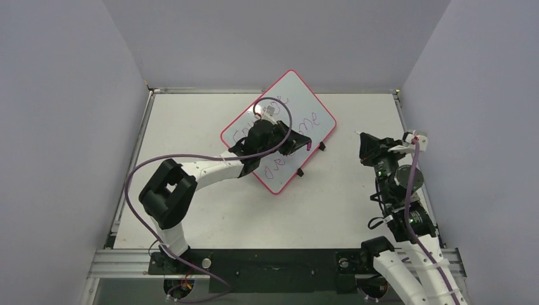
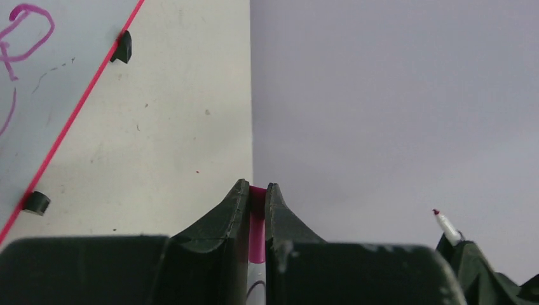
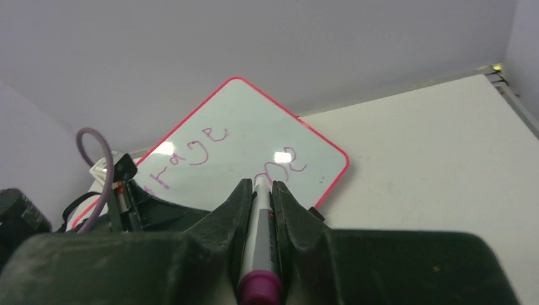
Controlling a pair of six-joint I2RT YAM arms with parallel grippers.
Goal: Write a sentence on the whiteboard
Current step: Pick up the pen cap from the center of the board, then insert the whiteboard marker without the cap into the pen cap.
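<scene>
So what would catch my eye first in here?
The white rounded board with a thin pink rim, lying askew mid-table with purple handwriting across it. The left arm's black claw reaches over it, shut on something pink, while the right claw, off to the board's right, pinches a white marker pen.

Left hand (image 2: 257,186) pinching pink marker (image 2: 257,232) cap, whiteboard (image 2: 44,82) left

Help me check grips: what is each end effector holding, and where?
Right end effector: marker, by its white barrel. Left end effector: pink piece, by its sides.
</scene>
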